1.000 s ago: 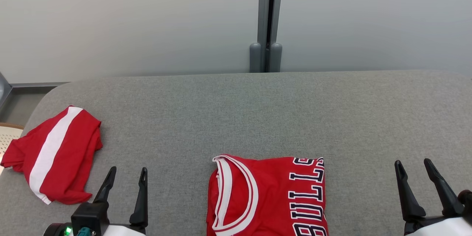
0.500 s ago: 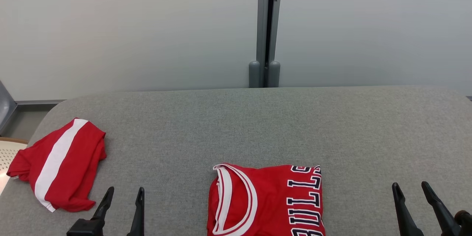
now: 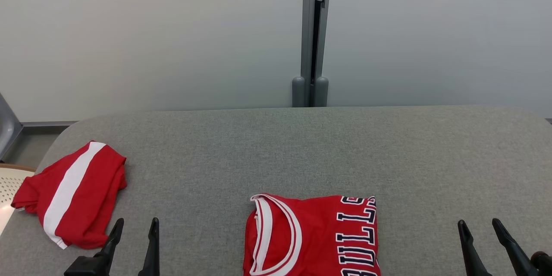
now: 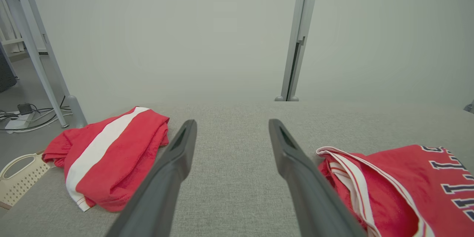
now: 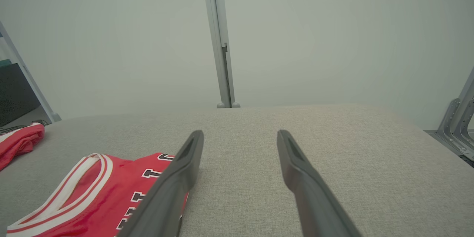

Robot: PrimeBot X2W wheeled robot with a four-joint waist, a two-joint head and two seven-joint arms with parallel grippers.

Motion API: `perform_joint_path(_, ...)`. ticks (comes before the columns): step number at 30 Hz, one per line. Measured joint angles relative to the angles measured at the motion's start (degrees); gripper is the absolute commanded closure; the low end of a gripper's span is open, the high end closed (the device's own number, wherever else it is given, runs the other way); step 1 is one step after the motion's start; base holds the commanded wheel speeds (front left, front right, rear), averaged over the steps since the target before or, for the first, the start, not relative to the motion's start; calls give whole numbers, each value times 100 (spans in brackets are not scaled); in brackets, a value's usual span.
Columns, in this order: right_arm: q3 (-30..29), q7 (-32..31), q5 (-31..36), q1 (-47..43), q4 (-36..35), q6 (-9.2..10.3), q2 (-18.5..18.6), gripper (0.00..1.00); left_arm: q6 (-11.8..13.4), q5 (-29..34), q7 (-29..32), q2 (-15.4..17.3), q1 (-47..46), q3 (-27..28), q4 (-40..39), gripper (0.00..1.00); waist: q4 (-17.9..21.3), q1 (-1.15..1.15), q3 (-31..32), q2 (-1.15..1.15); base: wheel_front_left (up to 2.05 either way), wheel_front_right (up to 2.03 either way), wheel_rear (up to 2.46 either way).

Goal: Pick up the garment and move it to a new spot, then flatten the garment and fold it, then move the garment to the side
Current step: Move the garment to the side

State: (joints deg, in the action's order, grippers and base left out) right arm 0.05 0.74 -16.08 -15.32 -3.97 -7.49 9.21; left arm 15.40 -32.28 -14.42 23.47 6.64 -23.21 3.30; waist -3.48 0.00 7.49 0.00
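At lower centre of the frame lies a folded red jersey (image 3: 312, 237) on the grey fabric tabletop (image 3: 302, 151); both our jaws stand open, empty.

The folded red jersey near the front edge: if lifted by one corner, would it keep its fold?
Probably not: the folded red jersey is thin layered cloth with soft edges, so it would likely droop and unfold. It looks light. Pushed, it may bunch rather than slide, since the grey fabric surface looks textured.

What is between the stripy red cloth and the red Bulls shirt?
Mostly bare grey cushion; the open left claw sits there near the front, as the head view shows.
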Motion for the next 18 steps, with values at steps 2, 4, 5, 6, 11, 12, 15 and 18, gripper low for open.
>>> perform_joint_path(2, -4, 0, -4, -1, 9, 0, 5, 0, -23, 27, -26, -53, -10, 48, -2, 0, -9, 0, -7, 0, 0, 0, 0)
perform_joint_path(4, -2, 2, -7, -1, 25, 0, 19, 0, -58, 73, -44, -98, -14, 107, -18, 0, -20, 0, -14, 0, 0, 0, 0)
perform_joint_path(5, -4, 8, -7, -1, 30, 0, 20, 0, -73, 125, -48, -113, -19, 125, -25, 0, -25, 0, -16, 0, 0, 0, 0)
perform_joint_path(6, -2, 9, -7, -1, 32, 0, 20, 0, -79, 166, -49, -131, -20, 154, -35, 0, -27, 0, -20, 0, 0, 0, 0)
perform_joint_path(11, 3, 9, 1, -1, 33, 0, 14, 0, -175, 405, -57, -249, -37, 346, -125, 0, -40, 0, -33, 0, 0, 0, 0)
perform_joint_path(12, 10, 9, 2, -1, 35, 0, 15, 0, -188, 432, -57, -267, -36, 380, -130, 0, -41, 0, -36, 0, 0, 0, 0)
perform_joint_path(15, 16, 23, 2, -1, 49, 0, 23, 0, -254, 575, -57, -296, -26, 421, -121, 0, -42, 0, -42, 0, 0, 0, 0)
perform_joint_path(18, 24, 24, 12, 0, 48, 0, 20, 0, -308, 661, -57, -325, -4, 450, -80, 0, -43, 0, -50, 0, 0, 0, 0)
